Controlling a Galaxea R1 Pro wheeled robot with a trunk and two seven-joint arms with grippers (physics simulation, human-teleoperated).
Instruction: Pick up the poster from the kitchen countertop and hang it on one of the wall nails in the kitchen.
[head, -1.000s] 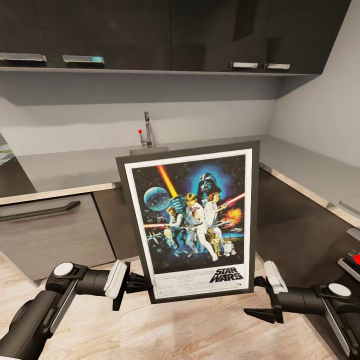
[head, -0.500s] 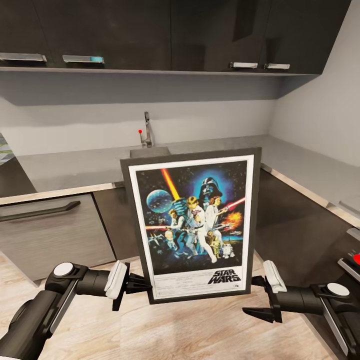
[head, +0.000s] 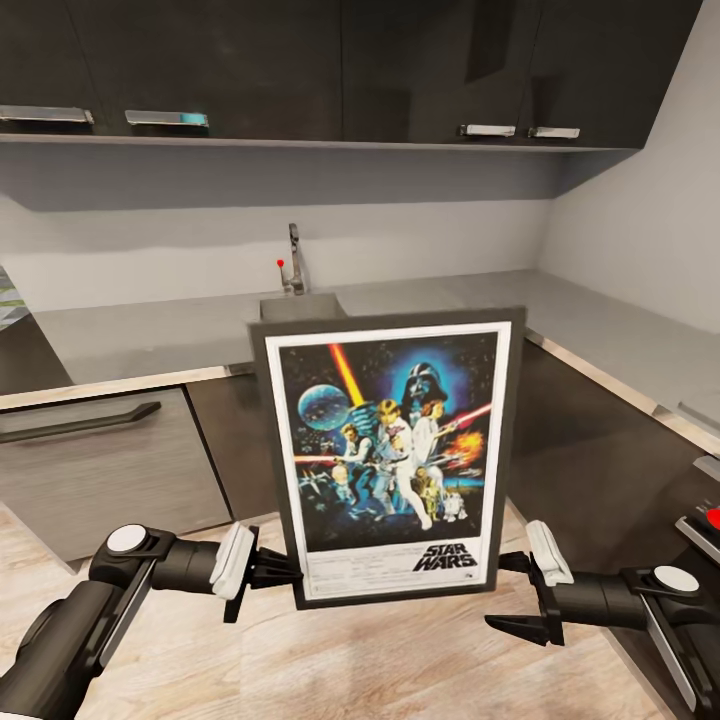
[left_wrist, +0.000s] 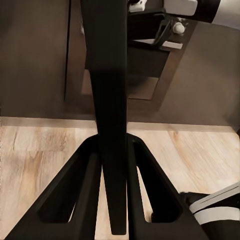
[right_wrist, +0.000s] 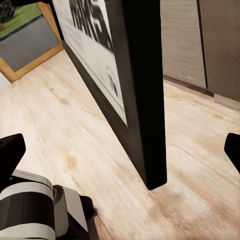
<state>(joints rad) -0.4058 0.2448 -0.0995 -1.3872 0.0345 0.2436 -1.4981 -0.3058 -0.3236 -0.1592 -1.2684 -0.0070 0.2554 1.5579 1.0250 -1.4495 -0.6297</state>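
Head view shows the poster (head: 390, 455) held upright in the air, well in front of the counter (head: 150, 340) and above the wooden floor (head: 330, 660). The left claw (head: 275, 570) is clamped on the frame's lower corner at about 8 o'clock; the left wrist view shows its two fingers (left_wrist: 82, 187) pressing both faces of the thin frame edge (left_wrist: 111, 125). The right claw (head: 515, 595) stands apart at about 4 o'clock, with its jaws wide and the frame edge (right_wrist: 145, 100) between them untouched, probably ready to steady that side. No nail can be made out on the grey wall (head: 300, 240). The faucet (head: 295, 260) at 12 o'clock and the dark upper cabinets (head: 300, 70) would obstruct hanging straight ahead.
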